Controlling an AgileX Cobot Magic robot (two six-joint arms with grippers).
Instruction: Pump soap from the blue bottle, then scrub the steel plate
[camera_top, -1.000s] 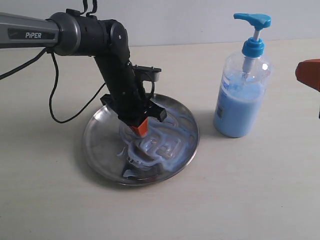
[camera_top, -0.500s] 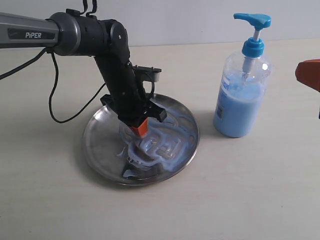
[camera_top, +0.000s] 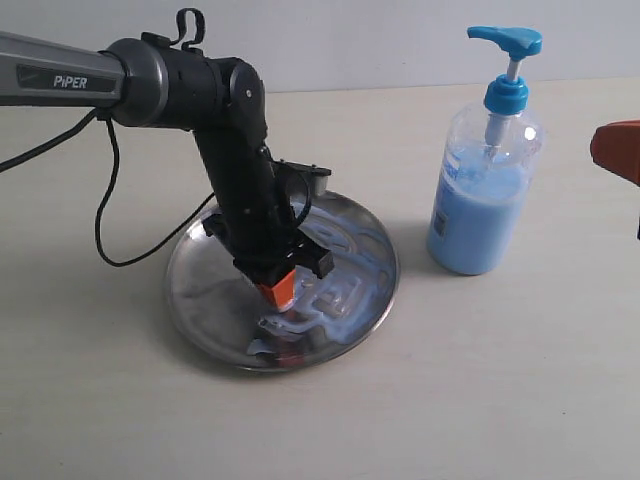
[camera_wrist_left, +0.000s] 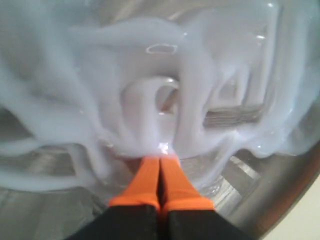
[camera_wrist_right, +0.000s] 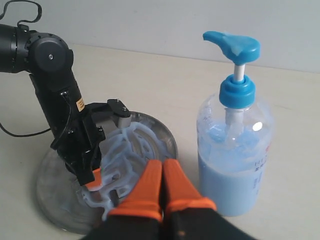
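The steel plate (camera_top: 200, 290) lies on the table, smeared with pale blue soap (camera_top: 340, 300) in swirly streaks. My left gripper (camera_top: 277, 292) is shut, its orange tips pressed down into the soap (camera_wrist_left: 150, 100) near the plate's middle (camera_wrist_left: 161, 159). The blue bottle (camera_top: 482, 200) stands upright to the right of the plate, about half full, pump head up. My right gripper (camera_wrist_right: 163, 162) is shut and empty, held off the table to the right of the bottle (camera_wrist_right: 235, 150); only its orange edge (camera_top: 615, 148) shows at the exterior view's right border.
A black cable (camera_top: 110, 220) from the left arm loops over the table left of the plate. The beige tabletop (camera_top: 480, 400) meets a pale wall (camera_top: 350, 40) at the back.
The left arm has dragged its shut tips toward the front of the plate, wiping away part of the soap swirls. The bottle and right gripper have stayed still.
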